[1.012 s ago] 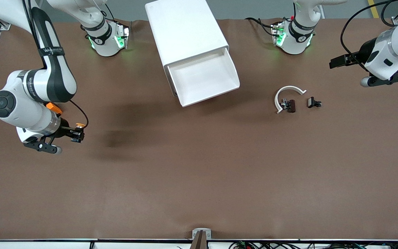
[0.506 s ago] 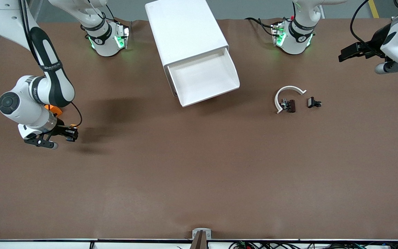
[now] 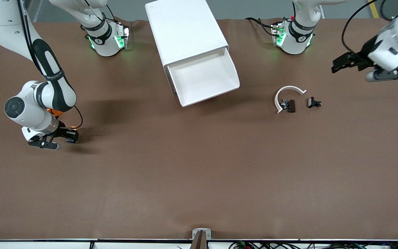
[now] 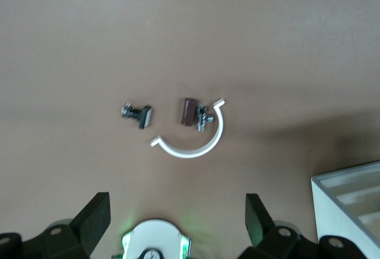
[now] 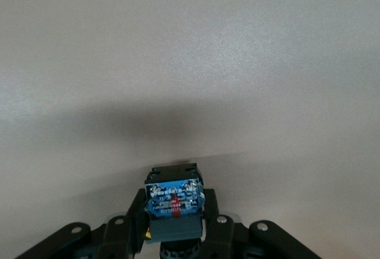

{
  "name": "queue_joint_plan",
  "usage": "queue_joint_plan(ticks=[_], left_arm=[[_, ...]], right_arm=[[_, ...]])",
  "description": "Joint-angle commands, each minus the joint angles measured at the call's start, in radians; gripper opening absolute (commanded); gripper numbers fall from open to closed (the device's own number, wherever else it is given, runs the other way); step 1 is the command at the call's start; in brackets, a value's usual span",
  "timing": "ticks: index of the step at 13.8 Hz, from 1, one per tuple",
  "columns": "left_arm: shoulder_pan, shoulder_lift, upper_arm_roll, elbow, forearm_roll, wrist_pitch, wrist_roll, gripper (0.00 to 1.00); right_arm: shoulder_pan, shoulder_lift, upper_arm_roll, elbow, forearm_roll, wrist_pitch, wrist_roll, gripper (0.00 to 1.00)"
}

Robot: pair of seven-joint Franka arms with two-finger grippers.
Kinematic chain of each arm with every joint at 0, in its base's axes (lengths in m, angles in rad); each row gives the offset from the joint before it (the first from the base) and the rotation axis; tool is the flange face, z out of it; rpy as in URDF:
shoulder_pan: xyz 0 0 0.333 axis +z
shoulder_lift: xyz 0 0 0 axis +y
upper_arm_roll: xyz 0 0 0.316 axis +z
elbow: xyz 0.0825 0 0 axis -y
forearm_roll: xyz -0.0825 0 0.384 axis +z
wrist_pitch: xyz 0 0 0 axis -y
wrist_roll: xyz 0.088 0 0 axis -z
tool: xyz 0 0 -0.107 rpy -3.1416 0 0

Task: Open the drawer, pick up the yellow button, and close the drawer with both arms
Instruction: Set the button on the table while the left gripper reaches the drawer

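The wide, shallow white drawer (image 3: 204,77) at the top of the boxy white cabinet (image 3: 185,31) is pulled out, near the top middle of the front picture. It looks empty inside. So opening it is done, I think.

The right arm's black two-finger gripper (image 3: 70,135) is at the middle left of the front picture, low over the brown table (image 3: 199,180). Its jaws are pressed together on the tiny button with a dark blue body (image 5: 174,202). In the right wrist picture the button sits at the bottom middle, pinched between the black fingers (image 5: 208,220). So taking the button looks done too. I cannot tell if it touches the table yet.

The left arm's black gripper (image 3: 343,64) is at the upper right of the front picture, up over the table at the left arm's end. Its jaws are spread wide and hold nothing. It is moving.

What is left, I think: put the button down and push the drawer shut.

The table is flat, plain and brown, like a mat. A white curved plastic arc (image 3: 287,95) lies right of the middle in the front picture. A small brown-black part (image 3: 290,105) touches it, and a small black part (image 3: 313,102) lies just beside. A bit of an orange block (image 3: 54,111) peeks out under the right arm. A strip of grey floor shows along the top edge.
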Motion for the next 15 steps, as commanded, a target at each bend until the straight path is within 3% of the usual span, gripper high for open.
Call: queue_joint_plan(ticks=[1, 2, 3, 4, 8, 10, 15], left_arm=[[-0.003, 0.031, -0.091, -0.033, -0.005, 0.072, -0.097, 1.00], [-0.005, 0.057, -0.132, -0.033, -0.010, 0.089, -0.140, 1.00], [-0.005, 0.093, -0.177, -0.030, -0.010, 0.114, -0.156, 1.00], [-0.005, 0.144, -0.215, -0.014, -0.010, 0.130, -0.159, 1.00], [-0.008, 0.276, -0.322, 0.016, -0.009, 0.282, -0.284, 1.00], [-0.012, 0.345, -0.372, 0.062, -0.009, 0.325, -0.379, 1.00], [-0.121, 0.479, -0.395, 0.203, 0.011, 0.330, -0.622, 1.00]], right_arm=[[-0.031, 0.021, 0.023, 0.000, 0.008, 0.033, -0.021, 0.00], [-0.037, 0.025, 0.025, 0.000, 0.008, 0.033, -0.021, 0.00], [-0.035, 0.027, 0.025, 0.003, 0.008, 0.033, -0.021, 0.39], [-0.034, 0.029, 0.025, 0.005, 0.008, 0.033, -0.021, 0.99], [-0.038, 0.013, 0.025, 0.008, 0.008, 0.016, -0.069, 1.00], [-0.035, -0.040, 0.023, 0.028, 0.008, -0.062, -0.070, 1.00], [-0.030, -0.154, 0.023, 0.293, 0.006, -0.615, -0.061, 1.00]])
